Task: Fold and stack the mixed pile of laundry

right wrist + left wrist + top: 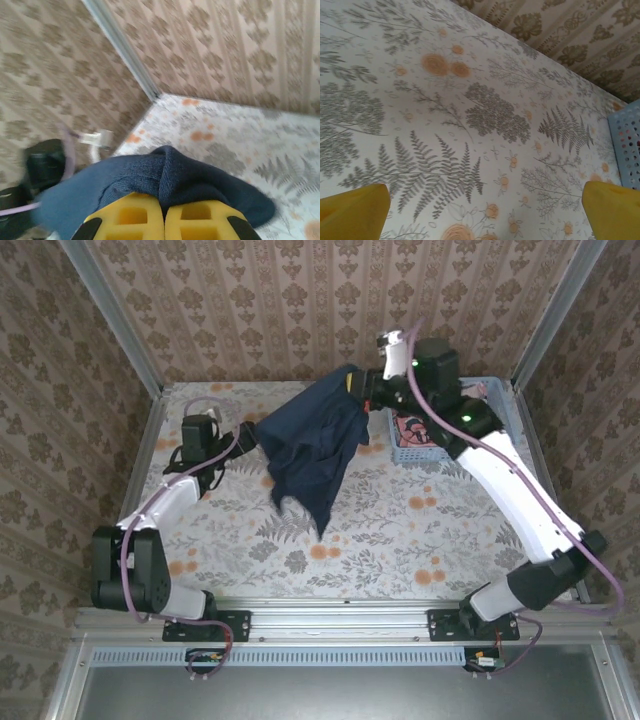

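The dark navy T-shirt (pixel 310 445) hangs lifted above the floral table, draping down toward the middle. My right gripper (pixel 362 390) is shut on its upper edge at the back of the table. In the right wrist view the yellow fingers (pixel 125 217) pinch a bunched fold of the navy T-shirt (pixel 165 170), with my right gripper (pixel 164 212) closed tight. The pink patterned garment (pixel 410 428) lies in the basket. My left gripper (pixel 243 435) sits just left of the hanging shirt. It stands wide open over bare tablecloth, its yellow fingertips (pixel 352 212) far apart and holding nothing.
A light blue lattice basket (pixel 440 452) stands at the back right, and its corner (pixel 627 145) shows in the left wrist view. Papered walls and metal posts close in the table at the back and sides. The floral tablecloth (pixel 400 530) lies bare toward the front.
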Controlling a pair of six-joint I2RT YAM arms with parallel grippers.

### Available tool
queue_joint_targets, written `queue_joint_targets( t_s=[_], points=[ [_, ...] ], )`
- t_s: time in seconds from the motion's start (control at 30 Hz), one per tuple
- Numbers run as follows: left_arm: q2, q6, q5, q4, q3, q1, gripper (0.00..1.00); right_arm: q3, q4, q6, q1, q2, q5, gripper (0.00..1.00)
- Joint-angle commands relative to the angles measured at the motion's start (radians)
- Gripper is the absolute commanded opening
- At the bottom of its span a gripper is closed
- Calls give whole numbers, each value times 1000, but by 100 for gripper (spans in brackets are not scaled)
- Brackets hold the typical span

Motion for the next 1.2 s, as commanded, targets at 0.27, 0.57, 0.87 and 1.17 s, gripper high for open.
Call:
queue_joint_targets(
  t_s=[0.27,0.57,0.87,1.17],
  points=[
    [-150,47,-125,-163,-54,29,100,10,-44,26,-60,454,294,76],
    [-133,62,24,-347,-153,-91,93,-265,-59,40,116,279,244,77],
    [-126,2,-134,-468,-214,-235,92,-405,-5,212,189,292,248,69],
    [-38,0,-180,-351,-170,-237,15,-408,74,265,142,297,193,0]
  ],
)
